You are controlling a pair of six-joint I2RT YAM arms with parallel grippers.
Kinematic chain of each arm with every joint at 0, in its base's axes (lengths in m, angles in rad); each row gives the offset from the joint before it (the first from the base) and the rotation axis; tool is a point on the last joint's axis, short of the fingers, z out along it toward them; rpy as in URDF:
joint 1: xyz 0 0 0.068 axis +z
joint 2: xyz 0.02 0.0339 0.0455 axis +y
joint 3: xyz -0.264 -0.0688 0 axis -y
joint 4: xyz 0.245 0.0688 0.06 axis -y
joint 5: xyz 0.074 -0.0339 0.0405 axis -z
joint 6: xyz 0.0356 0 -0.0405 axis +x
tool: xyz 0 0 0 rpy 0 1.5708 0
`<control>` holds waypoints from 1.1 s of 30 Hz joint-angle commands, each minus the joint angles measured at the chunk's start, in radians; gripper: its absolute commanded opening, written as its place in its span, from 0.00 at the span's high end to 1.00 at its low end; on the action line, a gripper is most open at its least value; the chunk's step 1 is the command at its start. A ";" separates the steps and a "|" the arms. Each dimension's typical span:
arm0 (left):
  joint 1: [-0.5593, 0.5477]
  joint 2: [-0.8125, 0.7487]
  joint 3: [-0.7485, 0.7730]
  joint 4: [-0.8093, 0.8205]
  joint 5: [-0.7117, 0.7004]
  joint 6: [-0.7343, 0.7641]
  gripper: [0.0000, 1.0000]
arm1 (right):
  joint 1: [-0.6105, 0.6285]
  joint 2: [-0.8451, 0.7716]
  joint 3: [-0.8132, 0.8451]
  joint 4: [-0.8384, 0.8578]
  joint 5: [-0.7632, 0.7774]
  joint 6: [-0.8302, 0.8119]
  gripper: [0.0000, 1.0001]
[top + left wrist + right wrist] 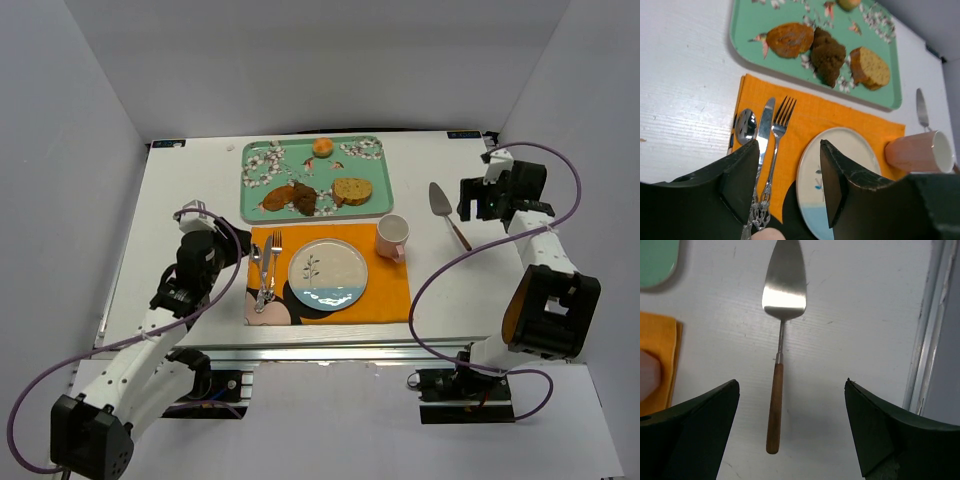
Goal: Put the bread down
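The bread, a small round golden-orange bun (pixel 322 147), sits at the far edge of the teal flowered tray (pixel 255 205); only its lower part shows at the top of the left wrist view (pixel 849 4). The white-and-blue plate (pixel 327 274) lies on the orange mat (pixel 385 290). My left gripper (pixel 212 262) is open and empty, raised over the mat's left side, with the cutlery and the plate (pixel 852 145) seen between its fingers (pixel 789 147). My right gripper (pixel 478 202) is open and empty above the cake server (pixel 784 290), far from the bun.
The tray also holds a tan bread slice (pixel 352 190) and dark brown meat-like pieces (pixel 292 197). A fork (pixel 779 127), knife (pixel 763 125) and spoon (pixel 745 125) lie on the mat's left. A pink mug (pixel 392 236) stands right of the plate. Grey walls enclose the table.
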 commanded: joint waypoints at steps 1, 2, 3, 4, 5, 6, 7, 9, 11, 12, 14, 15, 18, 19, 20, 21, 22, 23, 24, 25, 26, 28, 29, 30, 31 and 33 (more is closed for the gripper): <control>-0.001 -0.041 0.004 0.009 -0.051 -0.041 0.39 | 0.001 0.003 -0.030 -0.082 -0.141 -0.333 0.11; -0.001 -0.038 0.009 0.003 -0.054 -0.031 0.39 | 0.001 0.022 -0.026 -0.073 -0.115 -0.344 0.11; -0.001 -0.029 0.019 -0.011 -0.057 -0.021 0.39 | -0.001 0.083 -0.015 -0.047 -0.038 -0.282 0.11; -0.001 -0.024 0.026 -0.017 -0.058 -0.017 0.39 | -0.002 0.095 -0.010 -0.043 -0.022 -0.268 0.11; -0.001 -0.020 0.029 -0.021 -0.060 -0.014 0.39 | -0.004 0.096 -0.010 -0.036 -0.023 -0.268 0.11; -0.001 -0.018 0.030 -0.021 -0.060 -0.012 0.39 | -0.005 0.103 -0.021 -0.023 -0.026 -0.233 0.11; -0.001 -0.017 0.026 -0.014 -0.060 -0.014 0.39 | -0.004 0.105 -0.029 -0.015 -0.031 -0.213 0.11; -0.001 -0.018 0.018 -0.002 -0.058 -0.020 0.39 | 0.008 0.126 -0.024 -0.004 -0.017 -0.170 0.19; -0.001 -0.018 0.003 0.020 -0.054 -0.029 0.39 | 0.024 0.157 -0.012 -0.019 0.015 -0.124 0.27; -0.001 -0.017 -0.002 0.026 -0.051 -0.030 0.39 | 0.024 0.184 -0.010 -0.026 0.020 -0.114 0.28; -0.001 -0.013 -0.013 0.041 -0.046 -0.038 0.39 | 0.025 0.200 -0.030 -0.013 0.024 -0.099 0.30; -0.001 -0.010 -0.013 0.043 -0.043 -0.038 0.39 | 0.025 0.206 -0.041 0.008 0.024 -0.096 0.30; -0.001 -0.004 -0.020 0.051 -0.038 -0.038 0.39 | 0.027 0.211 -0.081 0.040 0.017 -0.082 0.34; -0.001 -0.001 -0.020 0.051 -0.037 -0.037 0.39 | 0.028 0.214 -0.090 0.042 0.021 -0.079 0.35; -0.001 0.000 -0.025 0.052 -0.035 -0.038 0.39 | 0.030 0.223 -0.093 0.046 0.032 -0.067 0.37; -0.001 0.003 -0.027 0.054 -0.034 -0.038 0.39 | 0.030 0.227 -0.096 0.051 0.049 -0.061 0.39; -0.001 0.005 -0.028 0.058 -0.031 -0.040 0.39 | 0.030 0.230 -0.098 0.056 0.053 -0.057 0.40; -0.001 0.005 -0.031 0.060 -0.029 -0.041 0.39 | 0.030 0.231 -0.107 0.060 0.061 -0.047 0.44; -0.001 0.005 -0.036 0.063 -0.029 -0.043 0.39 | 0.030 0.229 -0.113 0.068 0.076 -0.041 0.46; -0.001 0.005 -0.037 0.066 -0.029 -0.046 0.39 | 0.030 0.226 -0.118 0.079 0.078 -0.037 0.50; -0.001 0.005 -0.037 0.066 -0.029 -0.046 0.39 | 0.030 0.218 -0.128 0.083 0.078 -0.034 0.62; -0.001 0.007 -0.039 0.071 -0.028 -0.046 0.39 | 0.030 0.215 -0.132 0.088 0.078 -0.027 0.77; -0.001 0.010 -0.039 0.071 -0.028 -0.046 0.39 | 0.030 0.212 -0.130 0.085 0.077 -0.022 0.89; -0.001 0.011 -0.037 0.071 -0.026 -0.046 0.39 | 0.030 0.211 -0.126 0.080 0.070 -0.016 0.94; -0.002 0.014 -0.036 0.071 -0.025 -0.044 0.39 | 0.030 0.208 -0.122 0.076 0.069 -0.014 0.99; -0.001 0.017 -0.034 0.069 -0.025 -0.043 0.39 | 0.030 0.195 -0.103 0.056 0.060 -0.013 1.00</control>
